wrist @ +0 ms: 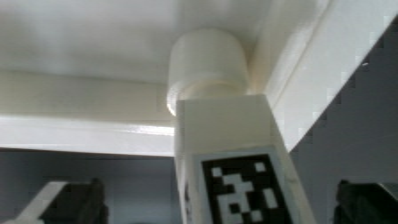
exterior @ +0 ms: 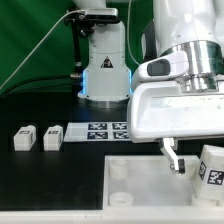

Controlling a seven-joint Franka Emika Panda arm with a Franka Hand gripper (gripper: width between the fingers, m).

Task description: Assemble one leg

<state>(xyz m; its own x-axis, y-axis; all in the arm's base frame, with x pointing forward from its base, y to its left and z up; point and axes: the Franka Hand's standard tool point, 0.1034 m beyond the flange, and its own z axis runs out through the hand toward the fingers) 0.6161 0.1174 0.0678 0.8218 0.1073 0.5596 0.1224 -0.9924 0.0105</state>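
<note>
From my station I see the leg (exterior: 211,166) at the right of the scene, on the near side, just right of the one gripper finger (exterior: 173,156) that shows in the exterior view. Its long axis runs roughly upright there, with a slight tilt. The black-and-white tag on its flat side faces the near side. Its lower end meets the white panel (exterior: 140,190), which lies flat on the near part of the bench (exterior: 50,185).

In the wrist view the leg (wrist: 228,130) runs straight away from the camera. The square tagged end is nearest the wrist and the rounded end points at the panel (wrist: 89,40). I cannot tell whether that round end sits in a socket or only rests against the surface.

The gripper (wrist: 217,208) is spread. Its two dark fingers (wrist: 68,203) stand on either side of the leg, and a dark gap shows between each finger and the leg's sides, so it pinches nothing.

Far behind the panel, the marker board (exterior: 100,130) lies flat on the bench. To its left sit a small white block (exterior: 52,136) and a second block (exterior: 22,138), side by side and well apart from the leg.
</note>
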